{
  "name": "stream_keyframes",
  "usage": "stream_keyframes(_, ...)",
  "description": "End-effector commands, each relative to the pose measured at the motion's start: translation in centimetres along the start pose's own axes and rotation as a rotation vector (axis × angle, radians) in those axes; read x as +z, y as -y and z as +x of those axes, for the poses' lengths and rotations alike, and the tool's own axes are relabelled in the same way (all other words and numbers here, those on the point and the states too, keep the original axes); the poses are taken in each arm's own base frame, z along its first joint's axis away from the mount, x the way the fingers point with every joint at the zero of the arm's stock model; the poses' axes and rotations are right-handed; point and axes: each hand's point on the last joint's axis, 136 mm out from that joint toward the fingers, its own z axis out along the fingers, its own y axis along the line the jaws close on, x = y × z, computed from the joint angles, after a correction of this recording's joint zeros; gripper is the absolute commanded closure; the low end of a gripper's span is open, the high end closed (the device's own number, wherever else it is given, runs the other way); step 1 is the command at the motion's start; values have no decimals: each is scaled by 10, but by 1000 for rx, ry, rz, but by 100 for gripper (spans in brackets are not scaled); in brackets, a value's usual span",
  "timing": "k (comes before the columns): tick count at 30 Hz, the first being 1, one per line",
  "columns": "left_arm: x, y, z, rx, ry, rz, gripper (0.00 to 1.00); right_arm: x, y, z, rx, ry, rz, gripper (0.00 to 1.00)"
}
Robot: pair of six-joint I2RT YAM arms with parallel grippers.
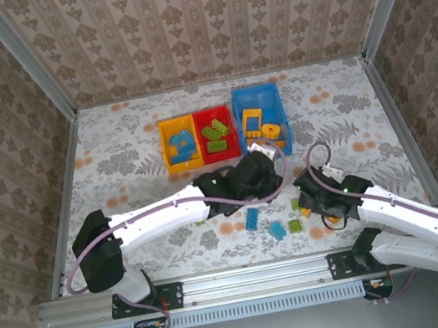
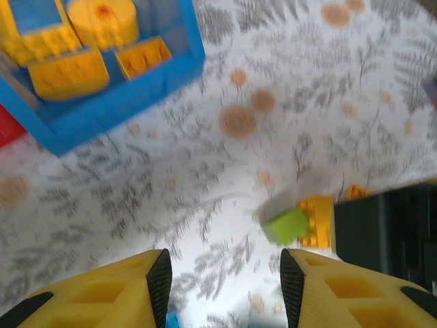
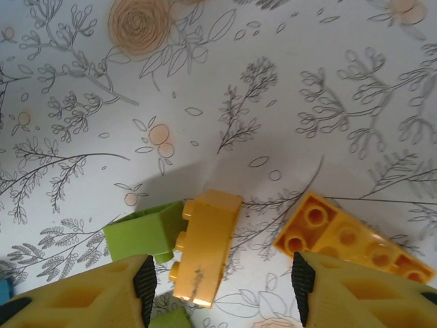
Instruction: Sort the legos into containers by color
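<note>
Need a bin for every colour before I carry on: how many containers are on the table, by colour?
Yellow-orange container: 1
Red container: 1
Blue container: 1
Total: 3

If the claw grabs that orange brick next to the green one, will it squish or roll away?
Probably neither. The orange brick looks like hard plastic with flat sides, so it should stay stiff and not roll. It seems to touch the green brick, so a push would likely shove that too.
</note>
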Motion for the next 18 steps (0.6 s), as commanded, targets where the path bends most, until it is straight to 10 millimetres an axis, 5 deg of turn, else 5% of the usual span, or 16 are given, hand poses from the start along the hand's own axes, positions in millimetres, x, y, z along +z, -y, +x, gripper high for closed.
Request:
stream_keyframes(1,-16,3,-9,-64,78,0,52,11,-6,14,41,-59,-37,44)
stream_keyframes(18,-21,-7,5,-89,74,-39,52,36,-8,25,6,-82,-4,54)
